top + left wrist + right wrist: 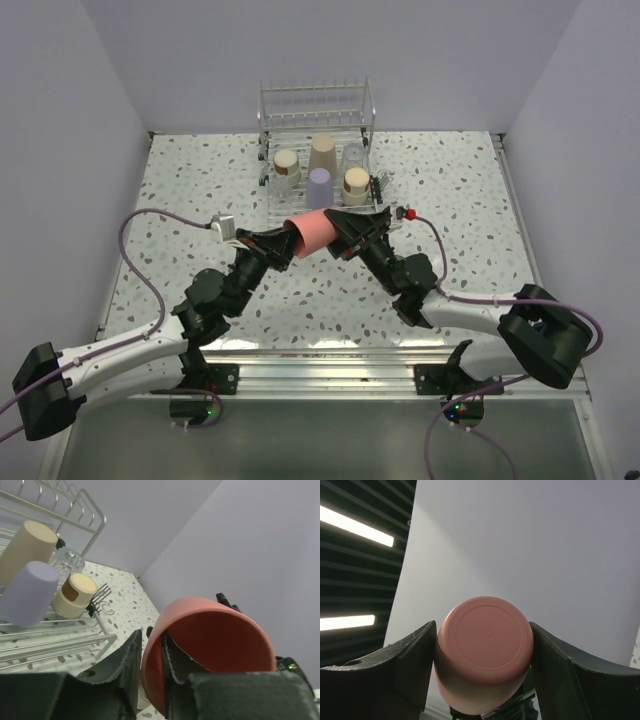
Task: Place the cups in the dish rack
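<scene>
Base of coral-pink cup (487, 637), right-wrist view only

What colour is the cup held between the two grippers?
Coral pink. The coral-pink cup shows best in the right wrist view.

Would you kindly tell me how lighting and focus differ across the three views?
Top external: even, soft light, sharp, though the clear cup nearly vanishes against the dish rack. Left wrist: the coral-pink cup looms close and the dark tool fingers pinching it look soft. Right wrist: ceiling light strips glare white at the left; the cup's lower side looks paler than its base.
</scene>
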Motion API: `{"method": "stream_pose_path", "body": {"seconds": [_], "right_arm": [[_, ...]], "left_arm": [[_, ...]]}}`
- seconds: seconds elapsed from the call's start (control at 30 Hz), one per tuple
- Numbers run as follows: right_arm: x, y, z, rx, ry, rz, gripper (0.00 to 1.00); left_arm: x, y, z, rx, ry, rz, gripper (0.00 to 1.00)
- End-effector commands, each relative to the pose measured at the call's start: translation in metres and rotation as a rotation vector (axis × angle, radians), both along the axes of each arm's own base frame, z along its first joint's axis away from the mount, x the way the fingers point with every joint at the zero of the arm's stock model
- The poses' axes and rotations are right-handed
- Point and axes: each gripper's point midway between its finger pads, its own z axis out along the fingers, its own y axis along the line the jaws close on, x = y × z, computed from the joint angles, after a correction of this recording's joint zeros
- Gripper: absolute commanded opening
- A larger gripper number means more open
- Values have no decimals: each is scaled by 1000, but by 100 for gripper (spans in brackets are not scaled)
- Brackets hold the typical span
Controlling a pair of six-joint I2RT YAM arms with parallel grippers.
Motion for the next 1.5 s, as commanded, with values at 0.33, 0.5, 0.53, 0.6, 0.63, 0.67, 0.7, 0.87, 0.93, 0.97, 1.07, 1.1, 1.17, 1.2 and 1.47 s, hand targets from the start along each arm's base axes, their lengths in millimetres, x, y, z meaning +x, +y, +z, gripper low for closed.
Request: {"method": "stream_pose_path", "body": {"seconds": [0.33, 0.5, 0.53, 0.6, 0.63, 0.67, 0.7, 0.87, 0.93, 0.97, 1.07, 1.1, 1.17, 1.2, 1.47], "right_arm": [[-20, -13, 71, 43, -251, -41, 0], [-1, -17, 70, -197, -272, -164, 0], [4, -20, 71, -247, -273, -195, 0], [14, -27, 75, -425, -289, -281, 0], [18, -29, 76, -495, -294, -310, 0], [24, -32, 75, -605, -334, -355, 0], [30, -33, 76, -703, -320, -368, 0], [63, -41, 59, -1103, -317, -451, 0], [77, -38, 50, -1216, -331, -466, 0], [82, -40, 42, -1289, -335, -475, 0], [103, -34, 31, -1419, -323, -488, 0], [108, -31, 27, -1442, -323, -487, 0], [120, -20, 8, -1512, -324, -463, 0], [123, -14, 11, -1515, -331, -456, 0], [155, 33, -30, -1612, -353, -376, 0]], "left_arm": [[3, 13, -42, 302, 282, 70, 86], [-10, 35, -39, 382, 323, 75, 100], [-13, 39, -36, 384, 323, 74, 100], [-19, 49, -37, 440, 343, 77, 100], [-21, 53, -37, 457, 348, 79, 100], [-25, 59, -45, 512, 374, 82, 100], [-26, 65, -37, 530, 367, 93, 100], [-41, 103, -39, 678, 415, 140, 100], [-44, 120, -23, 662, 384, 183, 100], [-46, 129, -20, 663, 377, 202, 100], [-48, 150, -15, 663, 330, 260, 100], [-49, 152, -15, 664, 319, 260, 100], [-52, 153, -13, 649, 286, 246, 100], [-52, 153, -19, 653, 286, 246, 100], [-50, 138, -26, 658, 170, 184, 100]]}}
